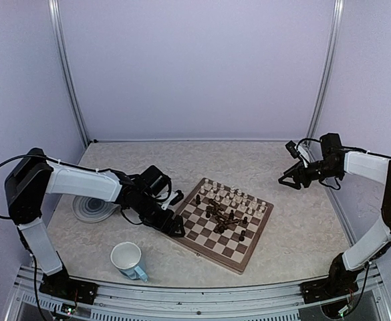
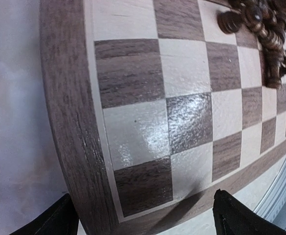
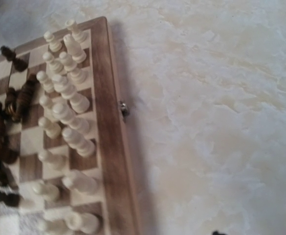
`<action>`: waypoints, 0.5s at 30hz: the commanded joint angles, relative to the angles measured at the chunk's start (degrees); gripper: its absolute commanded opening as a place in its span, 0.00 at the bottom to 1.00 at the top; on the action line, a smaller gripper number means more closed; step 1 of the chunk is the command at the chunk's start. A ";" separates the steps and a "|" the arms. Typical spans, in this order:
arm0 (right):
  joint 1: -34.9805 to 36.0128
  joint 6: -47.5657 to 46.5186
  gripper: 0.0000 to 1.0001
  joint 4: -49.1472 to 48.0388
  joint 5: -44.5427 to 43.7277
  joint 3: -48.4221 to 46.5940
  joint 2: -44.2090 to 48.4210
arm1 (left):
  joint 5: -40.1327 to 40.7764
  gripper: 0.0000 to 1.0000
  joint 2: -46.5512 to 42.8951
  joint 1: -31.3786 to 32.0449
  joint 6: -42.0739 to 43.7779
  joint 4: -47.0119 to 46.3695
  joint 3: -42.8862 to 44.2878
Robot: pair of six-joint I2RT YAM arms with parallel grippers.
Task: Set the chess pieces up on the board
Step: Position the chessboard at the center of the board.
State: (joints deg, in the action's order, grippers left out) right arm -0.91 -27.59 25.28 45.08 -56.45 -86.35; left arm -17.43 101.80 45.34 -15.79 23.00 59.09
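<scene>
At the far left of the desk (image 1: 295,234) lies a round grey plate (image 1: 95,208), partly under the left arm. Nearer the front edge stands a white mug (image 1: 128,259) with a blue handle, well apart from the board (image 1: 202,233).

The left tool (image 1: 177,227) hangs low at the board's left corner. In the left wrist view its two dark fingers (image 2: 55,220) stand spread wide, one over the desk beside the wooden border and the other past the near edge. The corner squares of the board (image 2: 133,88) lie bare between them. The tool is released and grasps nothing.

The board sits turned at an angle near the middle of the desk. The dark pieces (image 1: 225,217) lie mostly heaped together on its central squares, several tipped over, with a few standing alone around the heap. They show at the top right of the left wrist view (image 2: 270,34). The white pieces (image 1: 232,196) stand upright in two rows along the far edge.

In the right wrist view those white pieces (image 3: 64,98) fill the two rows just beside the border (image 3: 108,127), the dark pieces (image 3: 15,103) are jumbled beyond them, and a small metal latch (image 3: 123,108) sits on the board's outer edge.

The right tool (image 1: 290,179) hovers above bare desk to the right of the board, well apart from it, its fingers parted and grasping nothing.
</scene>
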 commanded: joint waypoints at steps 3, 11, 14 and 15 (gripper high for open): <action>-0.41 -0.71 0.59 0.49 0.82 0.46 -0.65 | -4.33 0.92 3.10 5.76 2.40 1.94 4.22; -0.43 -1.18 0.59 0.62 0.96 0.46 -0.26 | 10.37 0.90 -1.06 0.95 8.84 13.27 12.68; -0.41 -1.62 0.59 0.64 0.78 0.46 -0.14 | 18.14 0.82 -0.57 -1.07 6.68 11.25 17.19; -0.41 -1.66 0.59 0.51 0.47 0.49 -0.16 | 20.64 0.77 0.37 -1.21 6.38 9.94 19.40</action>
State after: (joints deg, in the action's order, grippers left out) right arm -0.91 -28.18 25.43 45.08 -56.45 -86.50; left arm -8.43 102.96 45.91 -9.56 33.95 72.55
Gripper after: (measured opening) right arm 0.593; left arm 0.835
